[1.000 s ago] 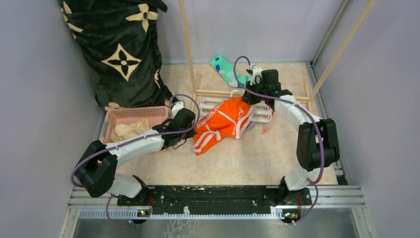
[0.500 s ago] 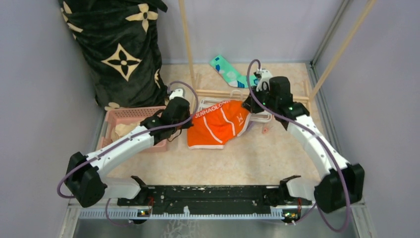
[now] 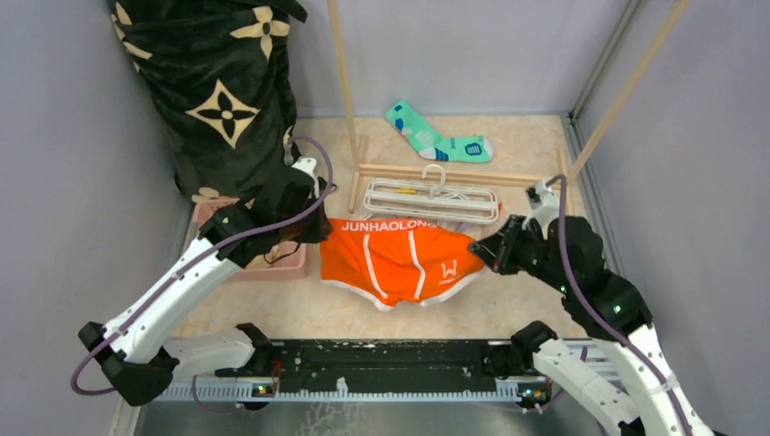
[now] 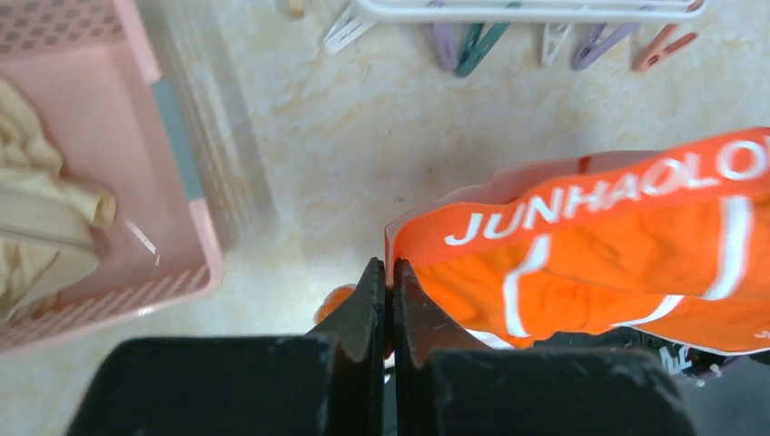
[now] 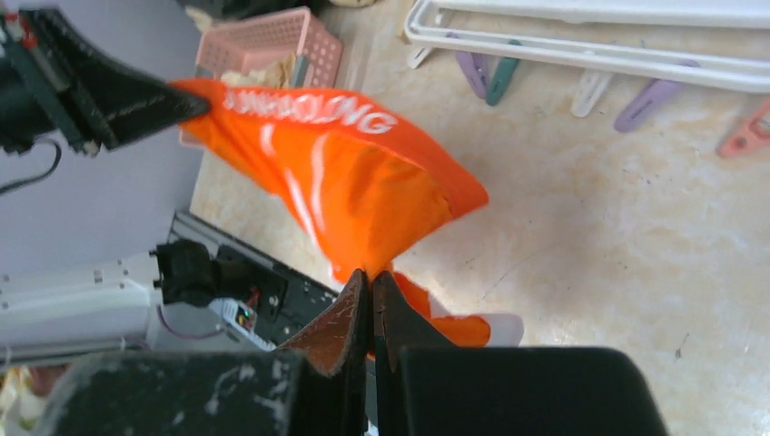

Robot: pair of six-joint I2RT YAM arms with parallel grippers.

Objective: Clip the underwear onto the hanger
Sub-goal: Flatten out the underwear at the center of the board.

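I have the underwear (image 3: 399,259) stretched between both arms — my left gripper (image 3: 318,232) pinches the waistband corner at its 9 o'clock, and my right gripper (image 3: 478,251) is clamped on the cloth at 3 o'clock. Just beyond at 12 o'clock the hanger (image 3: 431,202) lies flat on the table (image 3: 518,163), clothespins (image 4: 477,45) splayed toward me.

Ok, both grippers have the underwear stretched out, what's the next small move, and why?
Probably lower the underwear and lay it flat on the table in front of the hanger. The left gripper and right gripper are each shut on one side, the cloth spreads between them, and the hanger lies beyond.
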